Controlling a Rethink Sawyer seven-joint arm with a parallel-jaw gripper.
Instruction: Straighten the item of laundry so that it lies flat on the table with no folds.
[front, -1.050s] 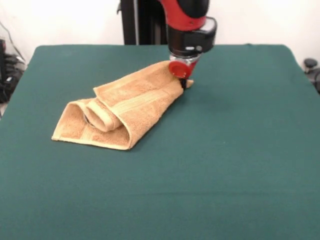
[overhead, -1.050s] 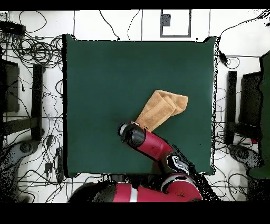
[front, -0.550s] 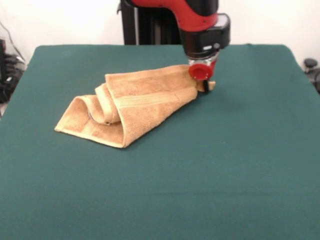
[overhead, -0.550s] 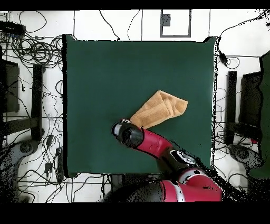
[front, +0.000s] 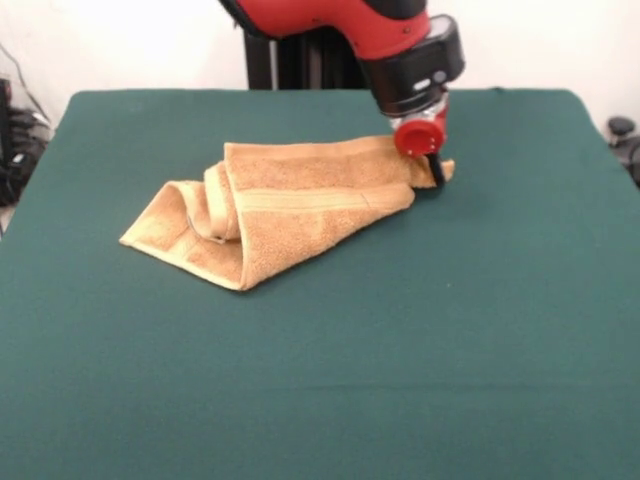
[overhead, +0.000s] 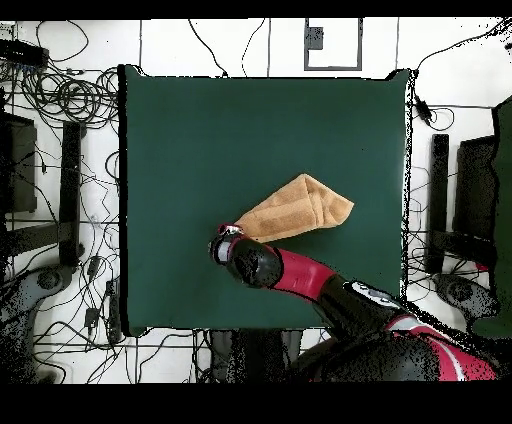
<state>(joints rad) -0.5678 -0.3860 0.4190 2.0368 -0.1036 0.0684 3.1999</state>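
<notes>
Terry towel (front: 290, 195), folded over itself and lying mid-table (front: 320, 380), looks soft, light and floppy. Gripper (front: 432, 172) pinches its corner nearest the pedestal side; corners and hemmed edges seem the best holds.
</notes>
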